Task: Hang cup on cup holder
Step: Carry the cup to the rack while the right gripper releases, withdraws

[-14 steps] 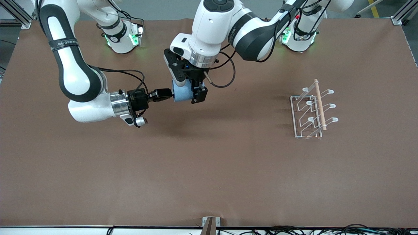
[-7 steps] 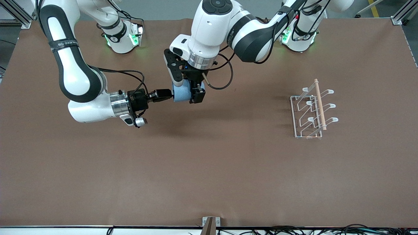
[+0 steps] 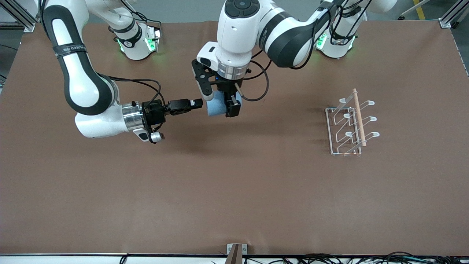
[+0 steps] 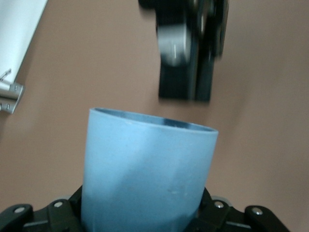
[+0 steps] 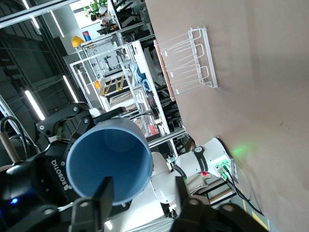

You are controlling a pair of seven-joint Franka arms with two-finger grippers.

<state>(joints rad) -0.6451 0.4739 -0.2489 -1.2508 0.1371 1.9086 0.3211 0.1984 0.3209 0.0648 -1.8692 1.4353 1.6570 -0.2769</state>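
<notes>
The light-blue cup [image 3: 216,105] hangs in the air over the table's middle, on its side, held by my left gripper [image 3: 222,106], which is shut on it from above. In the left wrist view the cup [image 4: 147,169] fills the space in my left gripper [image 4: 145,220]. My right gripper [image 3: 198,103] is open and empty, level with the cup's mouth and a small gap from it. In the right wrist view the cup's open mouth [image 5: 108,162] faces my right gripper [image 5: 142,195]. The white wire cup holder [image 3: 350,126] stands toward the left arm's end of the table.
The cup holder also shows in the right wrist view [image 5: 190,60]. The brown table [image 3: 234,190] spreads wide below both grippers. A small metal bracket [image 3: 236,251] sits at the table's edge nearest the front camera.
My left gripper has carried the cup a little toward the cup holder. The cup has come clear of my right gripper, which touched its mouth before.
</notes>
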